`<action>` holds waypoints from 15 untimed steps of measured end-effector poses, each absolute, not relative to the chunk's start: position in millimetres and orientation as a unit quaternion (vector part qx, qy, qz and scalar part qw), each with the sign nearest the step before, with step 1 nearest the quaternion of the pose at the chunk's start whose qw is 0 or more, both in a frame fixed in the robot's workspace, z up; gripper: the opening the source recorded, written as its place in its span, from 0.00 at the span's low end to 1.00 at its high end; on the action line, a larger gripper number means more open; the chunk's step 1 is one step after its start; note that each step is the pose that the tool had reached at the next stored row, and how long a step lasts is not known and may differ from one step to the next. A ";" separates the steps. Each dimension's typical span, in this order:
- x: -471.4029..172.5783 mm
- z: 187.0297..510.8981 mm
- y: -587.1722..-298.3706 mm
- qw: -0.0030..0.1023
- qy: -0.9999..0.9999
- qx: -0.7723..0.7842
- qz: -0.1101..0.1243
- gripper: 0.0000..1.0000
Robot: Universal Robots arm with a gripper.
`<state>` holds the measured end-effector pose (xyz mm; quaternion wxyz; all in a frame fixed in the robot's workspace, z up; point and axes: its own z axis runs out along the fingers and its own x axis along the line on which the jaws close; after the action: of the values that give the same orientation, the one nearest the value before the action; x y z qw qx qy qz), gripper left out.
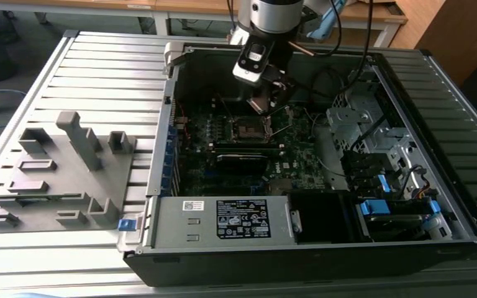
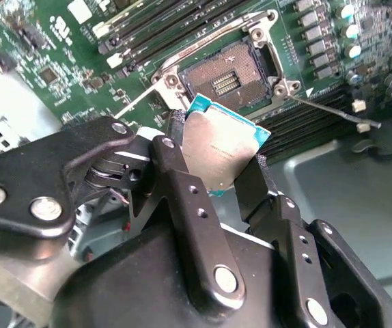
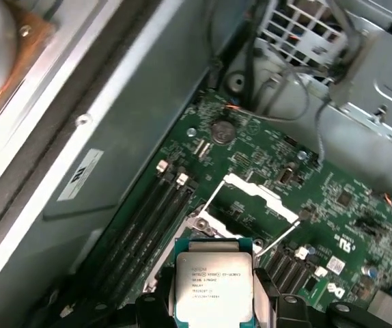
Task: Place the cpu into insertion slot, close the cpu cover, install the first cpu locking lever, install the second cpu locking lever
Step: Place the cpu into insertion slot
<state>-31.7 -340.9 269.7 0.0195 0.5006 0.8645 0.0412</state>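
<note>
The cpu, a flat square chip with a dull silver top and a teal edge, is gripped by its sides in my gripper, which is shut on it. Both wrist views show it held above the motherboard, apart from the board. The insertion slot lies open just beyond the chip, with its contact field bare. The cpu cover stands raised at the far side of the socket. Two thin locking levers stick out loose from the socket corners. In the exterior view my gripper hangs inside the case over the socket.
The open computer case lies on a slatted grey table. A grey fixture block sits at the exterior view's left. The power supply, drive bays and cables ring the board. Long memory slots run beside the socket.
</note>
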 end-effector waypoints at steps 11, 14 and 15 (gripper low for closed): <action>-31.7 266.7 -341.0 0.024 0.810 0.585 0.039 0.54; -31.7 265.9 -341.0 0.025 0.794 0.606 0.038 0.54; -31.7 265.7 -340.9 0.025 0.789 0.613 0.038 0.54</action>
<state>-31.7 -340.9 265.7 0.0250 0.6133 0.7885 0.0383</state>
